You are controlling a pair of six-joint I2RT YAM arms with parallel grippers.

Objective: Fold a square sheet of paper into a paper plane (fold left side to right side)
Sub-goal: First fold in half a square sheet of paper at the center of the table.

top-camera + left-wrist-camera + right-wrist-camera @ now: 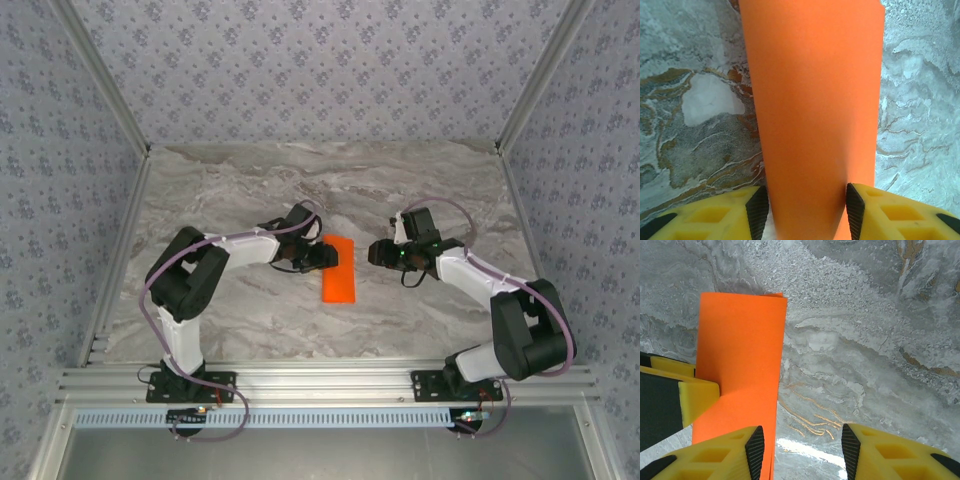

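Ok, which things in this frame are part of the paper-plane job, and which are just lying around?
Part of the job:
- orange sheet of paper, folded to a narrow strip
- left gripper, open, astride the strip
- right gripper, open, at the strip's edge

Not part of it (all fixtures):
- grey marbled tabletop
- patterned walls
- aluminium frame

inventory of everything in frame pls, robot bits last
sheet of paper: 1, orange-red, folded to a narrow rectangle, flat mid-table between the grippers.
table: 1, grey marbled, under everything.
walls: 3, grey floral pattern, back and both sides.
frame rails: several, silver, along the near edge.
arms: 2, black and white, bases at the near edge.
left gripper: 1, yellow fingers with black pads, apart, paper showing between them.
right gripper: 1, same colours, fingers apart, by the paper's right edge.
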